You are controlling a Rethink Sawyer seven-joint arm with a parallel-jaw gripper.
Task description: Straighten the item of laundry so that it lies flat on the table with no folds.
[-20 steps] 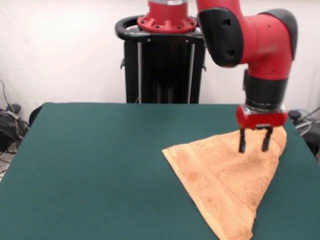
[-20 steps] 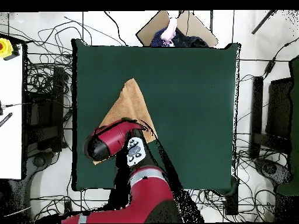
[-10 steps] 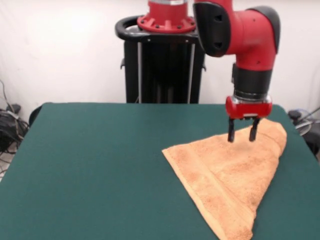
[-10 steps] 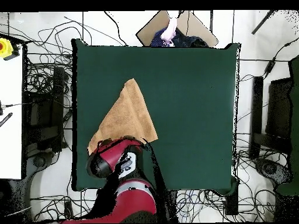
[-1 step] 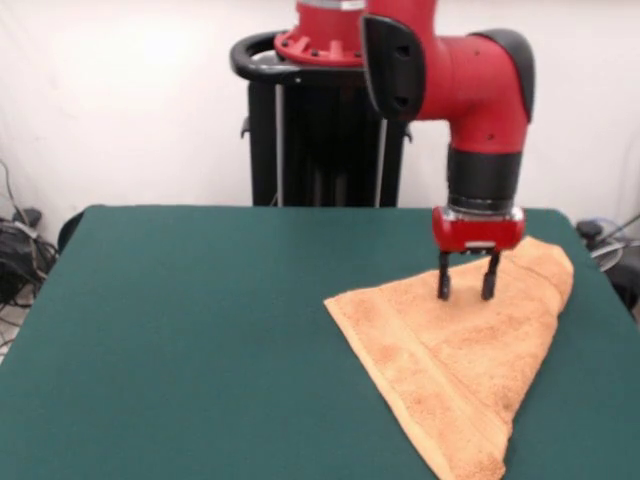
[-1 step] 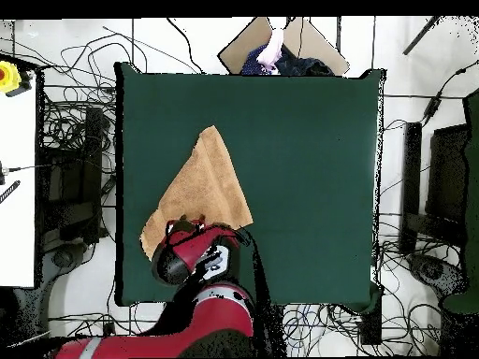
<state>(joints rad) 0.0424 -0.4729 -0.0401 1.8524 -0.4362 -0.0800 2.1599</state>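
The item of laundry, an orange-tan towel (image 5: 463,350) (image 6: 202,187), lies folded into a triangle on the green table (image 5: 180,340) (image 6: 299,168). In the front view it sits at the right, with one point toward the near edge. My gripper (image 5: 465,288) hangs open just above the towel's far upper part, its two black fingers apart with nothing between them. In the overhead view the red arm (image 6: 192,257) covers the towel's lower edge and hides the gripper.
The towel's right corner (image 5: 560,262) reaches close to the table's right edge in the front view. Cables and stands surround the table in the overhead view. Pieces of cloth (image 6: 273,47) and a cardboard box (image 6: 299,42) show beyond the table's top edge in that view.
The arm has swung left in the front view, carrying the open gripper from the towel's right corner toward its middle far edge. The towel has not moved.
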